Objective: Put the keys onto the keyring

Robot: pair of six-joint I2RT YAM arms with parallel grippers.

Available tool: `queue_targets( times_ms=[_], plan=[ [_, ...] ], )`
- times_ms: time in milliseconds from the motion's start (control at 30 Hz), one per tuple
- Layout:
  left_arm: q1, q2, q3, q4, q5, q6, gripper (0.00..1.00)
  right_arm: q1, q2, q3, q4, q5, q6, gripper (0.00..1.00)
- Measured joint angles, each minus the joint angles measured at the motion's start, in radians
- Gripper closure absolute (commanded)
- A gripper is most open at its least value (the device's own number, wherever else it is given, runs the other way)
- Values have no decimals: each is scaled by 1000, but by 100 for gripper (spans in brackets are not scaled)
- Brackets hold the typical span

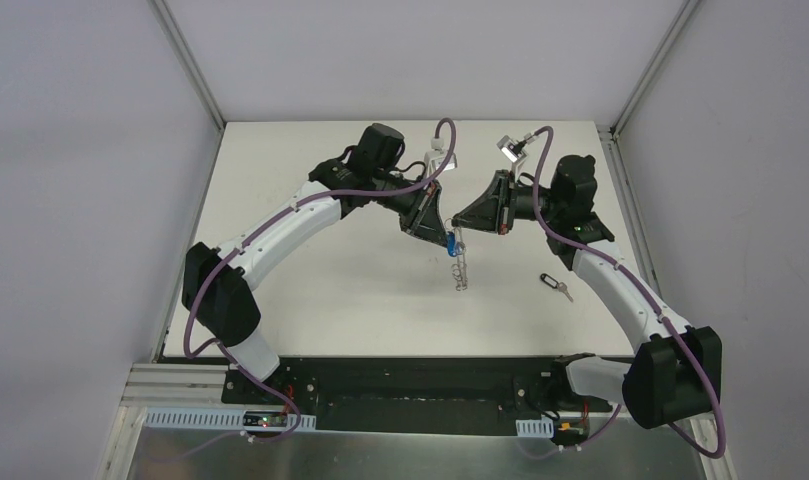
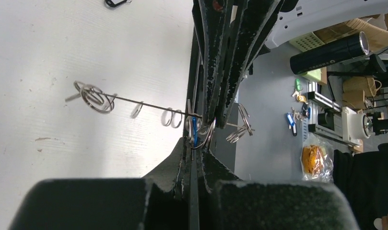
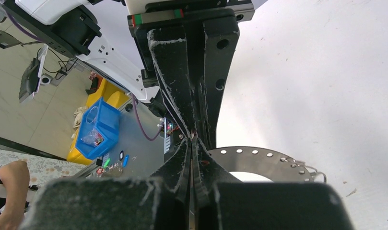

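Observation:
The keyring point(image 1: 461, 266) hangs edge-on above the middle of the table, and my right gripper point(image 1: 460, 222) is shut on its upper rim. The right wrist view shows it as a flat grey disc with holes point(image 3: 259, 160) beside my shut right gripper point(image 3: 192, 139). My left gripper point(image 1: 444, 236) meets it from the left, shut on the blue key point(image 1: 448, 241). In the left wrist view the blue key point(image 2: 194, 130) sits as a blue sliver between the tips of my left gripper point(image 2: 194, 143), among the ring's wire loops point(image 2: 169, 118). The black key point(image 1: 553, 284) lies on the table to the right.
A silver clamp point(image 1: 508, 147) and a white piece point(image 1: 436, 148) are mounted on top of my two grippers. Grey walls enclose the table on the left, back and right. Both arms arch inward over the middle.

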Motion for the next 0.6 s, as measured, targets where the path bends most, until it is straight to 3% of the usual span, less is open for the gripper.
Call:
queue_targets(
  times_ms=[267, 600],
  plan=[
    [1, -9, 1, -34, -24, 35, 100, -5, 0, 0, -41, 4, -39, 100],
    [1, -11, 102, -192, -54, 117, 100, -5, -2, 0, -98, 5, -98, 100]
  ],
)
